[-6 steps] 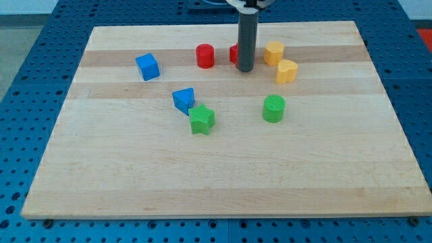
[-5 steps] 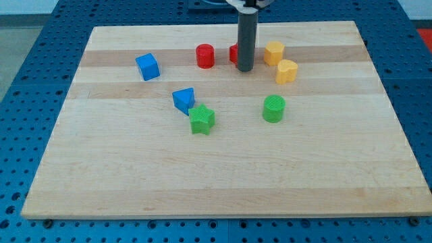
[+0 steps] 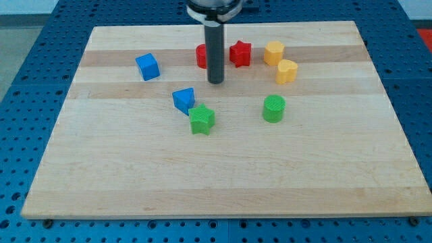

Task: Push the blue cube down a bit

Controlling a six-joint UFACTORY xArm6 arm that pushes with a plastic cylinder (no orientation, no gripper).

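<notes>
Hand-wise, this arm has no hand that opens or closes: it ends in a dark rod, so no grasp state can be told, and my tip (image 3: 215, 82) rests on the bench (image 3: 223, 175) just below the red cylinder (image 3: 201, 56), whose right side the rod hides

Going by size, the bench comes first, a pale wooden board on a blue perforated base (image 3: 27, 54). Next the rod, standing upright near the view's top centre. Then the blocks, all small. The blue cube (image 3: 147, 66) sits alone toward the view's upper left, well apart from my tip and from every other block. A second blue block (image 3: 183, 99), of a wedge-like shape I cannot name surely, lies lower, touching or nearly touching the green star (image 3: 202, 119). A red star (image 3: 239, 53) stands right of the rod, two yellow blocks (image 3: 273, 52) (image 3: 287, 70) further right, and a green cylinder (image 3: 273, 108) below them

My judgement: the cube looks light, rigid plastic and should slide easily on the smooth wood, though it may spin if struck off-centre. There is nothing to grip; contact belongs on the middle of its face toward the view's top. So my tip would need to go round above the cube, then press squarely downward, briefly, since only a small shift is asked
</notes>
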